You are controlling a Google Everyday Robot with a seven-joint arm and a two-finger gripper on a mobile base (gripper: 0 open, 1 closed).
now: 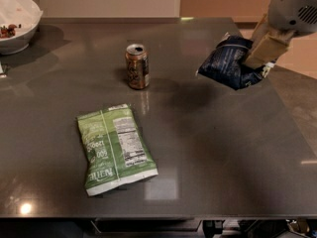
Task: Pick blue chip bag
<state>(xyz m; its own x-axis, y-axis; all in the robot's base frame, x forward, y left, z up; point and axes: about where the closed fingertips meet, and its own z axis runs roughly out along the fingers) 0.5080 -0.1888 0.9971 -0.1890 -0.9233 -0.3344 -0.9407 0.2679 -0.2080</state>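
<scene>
The blue chip bag (229,62) is a crumpled dark navy foil bag with pale patches, at the right side of the view. My gripper (257,54) comes down from the upper right and is shut on the bag's right part. The bag hangs tilted in the air above the dark grey table (208,148), clear of its surface. The bag's right end is hidden behind my tan fingers (265,46).
A flat green bag with a white nutrition label (115,148) lies front left on the table. A brown drink can (136,66) stands upright in the middle back. A white bowl (15,26) with dark bits sits at the back left corner. The table's right edge runs just below the gripper.
</scene>
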